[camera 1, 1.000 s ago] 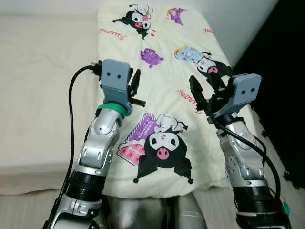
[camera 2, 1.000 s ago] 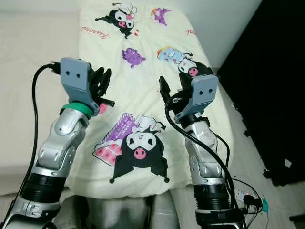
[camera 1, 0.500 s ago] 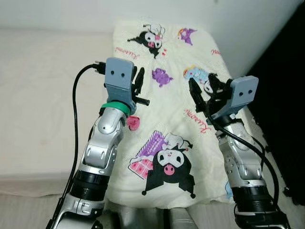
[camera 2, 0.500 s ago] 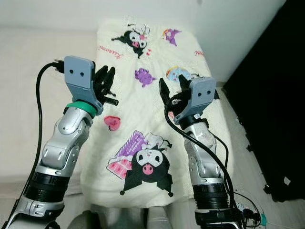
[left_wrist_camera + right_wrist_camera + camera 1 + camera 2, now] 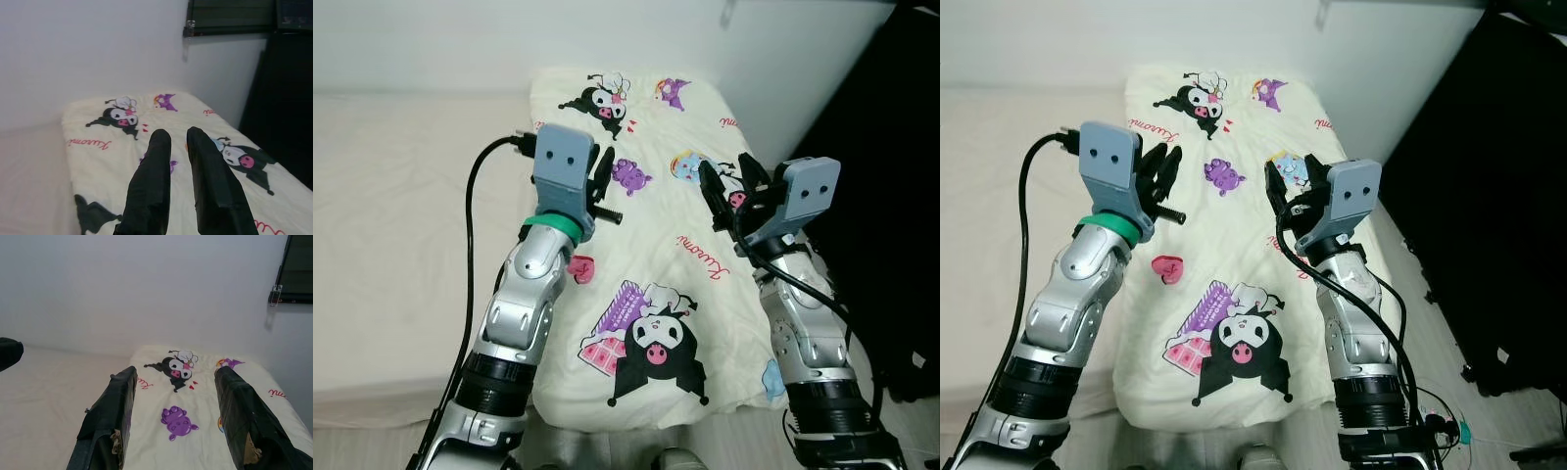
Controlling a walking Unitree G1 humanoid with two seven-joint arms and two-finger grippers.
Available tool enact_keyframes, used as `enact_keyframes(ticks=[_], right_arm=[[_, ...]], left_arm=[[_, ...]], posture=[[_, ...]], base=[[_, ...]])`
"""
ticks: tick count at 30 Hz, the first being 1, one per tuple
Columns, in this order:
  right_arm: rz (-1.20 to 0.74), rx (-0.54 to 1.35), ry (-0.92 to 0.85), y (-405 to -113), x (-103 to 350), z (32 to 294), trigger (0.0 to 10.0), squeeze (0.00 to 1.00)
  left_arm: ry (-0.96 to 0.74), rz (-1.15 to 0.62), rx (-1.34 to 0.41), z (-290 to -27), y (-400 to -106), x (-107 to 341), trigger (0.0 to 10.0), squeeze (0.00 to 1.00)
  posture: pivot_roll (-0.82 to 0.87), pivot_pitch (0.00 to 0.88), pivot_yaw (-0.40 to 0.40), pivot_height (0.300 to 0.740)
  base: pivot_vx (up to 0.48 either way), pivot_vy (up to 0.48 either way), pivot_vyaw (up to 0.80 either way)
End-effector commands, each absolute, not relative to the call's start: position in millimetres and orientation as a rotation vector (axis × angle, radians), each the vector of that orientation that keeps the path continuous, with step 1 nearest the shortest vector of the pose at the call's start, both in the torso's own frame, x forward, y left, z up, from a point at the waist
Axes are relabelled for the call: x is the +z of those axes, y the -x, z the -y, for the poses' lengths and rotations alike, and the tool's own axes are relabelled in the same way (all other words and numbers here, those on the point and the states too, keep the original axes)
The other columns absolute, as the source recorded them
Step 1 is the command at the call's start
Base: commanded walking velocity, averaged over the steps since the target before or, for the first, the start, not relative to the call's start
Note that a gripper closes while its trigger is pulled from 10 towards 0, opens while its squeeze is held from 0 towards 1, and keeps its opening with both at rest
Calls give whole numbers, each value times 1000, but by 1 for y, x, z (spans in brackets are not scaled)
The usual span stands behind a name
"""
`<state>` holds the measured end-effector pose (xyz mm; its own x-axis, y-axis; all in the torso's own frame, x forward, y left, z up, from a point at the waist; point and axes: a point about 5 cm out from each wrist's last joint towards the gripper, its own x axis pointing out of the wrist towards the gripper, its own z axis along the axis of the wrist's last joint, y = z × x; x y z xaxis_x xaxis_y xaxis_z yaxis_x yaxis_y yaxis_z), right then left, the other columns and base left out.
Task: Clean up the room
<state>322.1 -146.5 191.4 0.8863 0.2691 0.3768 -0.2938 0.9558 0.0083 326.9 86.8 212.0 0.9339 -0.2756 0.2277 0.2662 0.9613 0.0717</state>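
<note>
A cream blanket (image 5: pixel 656 245) printed with black, purple and pink cartoon figures lies spread flat along the right side of a bed. Both arms are raised above it and neither touches it. My left gripper (image 5: pixel 600 164) hovers over the blanket's left half. Its fingers (image 5: pixel 156 147) stand almost together with nothing between them. My right gripper (image 5: pixel 729 181) hangs over the blanket's right half, and its fingers (image 5: pixel 115 399) are spread wide and empty. A pink heart print (image 5: pixel 1167 266) shows beside the left forearm.
A beige sheet (image 5: pixel 401 215) covers the bed left of the blanket. A white wall (image 5: pixel 509 39) runs behind the bed's head. A tall black surface (image 5: pixel 891 147) stands close on the right. Cables (image 5: pixel 1440 426) lie on the floor by my right side.
The whole picture has shifted: the camera has drawn back, so more of the wall and the blanket's far end shows. Both arms have moved higher and keep the same finger spacing.
</note>
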Motion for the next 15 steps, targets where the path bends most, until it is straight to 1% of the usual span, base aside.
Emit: enact_keyframes(ticks=[1, 7, 8, 9, 10, 12, 13, 15], right_arm=[[353, 291, -62, -321, 182, 148, 10000, 0], [249, 371, -76, -316, 155, 138, 10000, 0], [154, 405, -81, -311, 129, 132, 10000, 0], [154, 405, -81, -311, 129, 132, 10000, 0], [82, 429, -84, -306, 109, 128, 10000, 0], [-20, 467, -109, -296, 83, 117, 10000, 0], [-20, 467, -109, -296, 83, 117, 10000, 0], [-56, 488, -118, -292, 73, 110, 10000, 0]], left_arm=[[-46, 223, -282, -88, -324, 208, 10000, 0], [-131, 174, -265, -102, -319, 186, 10000, 0], [-196, 112, -255, -110, -313, 161, 10000, 0], [-196, 112, -255, -110, -313, 161, 10000, 0], [-246, 58, -252, -117, -306, 138, 10000, 0], [-272, -61, -227, -128, -291, 99, 10000, 0], [-272, -61, -227, -128, -291, 99, 10000, 0], [-264, -118, -198, -133, -283, 82, 10000, 0]], posture=[[-59, 15, -16, 740], [-55, 7, -9, 740], [-44, 4, -9, 740], [-44, 4, -9, 740], [-40, 3, -9, 740], [-38, 0, -18, 740], [-38, 0, -18, 740], [-36, 0, -24, 740]], base=[[0, 0, 0], [0, 0, 0], [0, 0, 0], [0, 0, 0], [0, 0, 0], [0, 0, 0], [0, 0, 0], [0, 0, 0]])
